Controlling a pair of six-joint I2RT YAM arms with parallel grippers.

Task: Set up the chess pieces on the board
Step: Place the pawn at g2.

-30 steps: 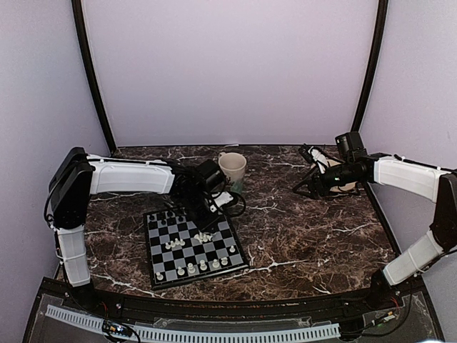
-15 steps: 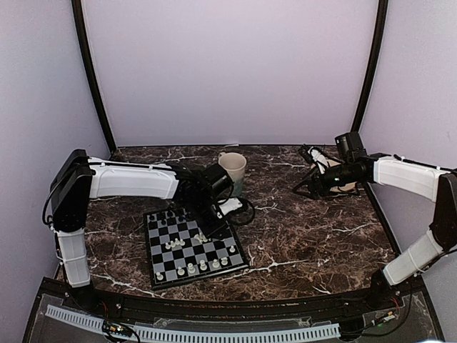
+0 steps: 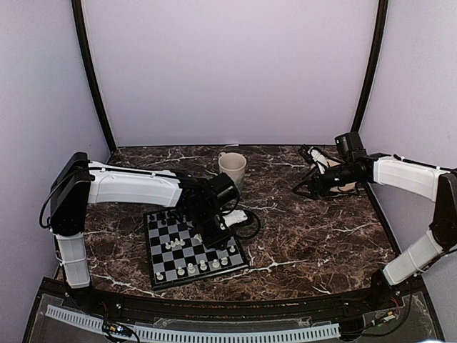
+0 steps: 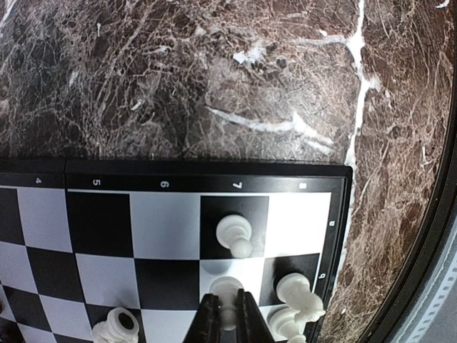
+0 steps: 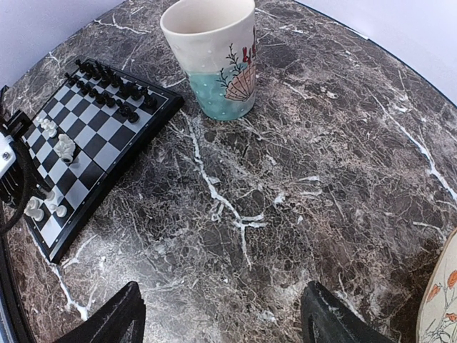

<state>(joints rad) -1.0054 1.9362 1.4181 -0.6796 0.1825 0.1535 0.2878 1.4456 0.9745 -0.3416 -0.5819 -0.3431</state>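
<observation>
The board (image 3: 203, 274) lies left of centre, with black chess pieces (image 3: 168, 214) along its far edge and white ones (image 3: 191, 268) near its front. My left gripper (image 3: 216, 234) hovers over the board's right side. In the left wrist view it (image 4: 227, 316) is shut on a white pawn (image 4: 227, 289) over a light square. Another white pawn (image 4: 234, 233) stands one square ahead and a white knight (image 4: 298, 293) stands beside it. My right gripper (image 3: 307, 187) hangs open over bare marble at the far right; nothing lies between its fingers (image 5: 128, 314).
A cream mug (image 3: 233, 168) with a teal shell print stands just beyond the board's far right corner. A second cream object with a floral print (image 5: 444, 300) sits at the right edge of the right wrist view. A black cable (image 3: 248, 227) loops off the left wrist beside the board.
My left arm has reached further right and nearer across the board, carrying the white pawn toward its right edge. The right arm has not moved.
</observation>
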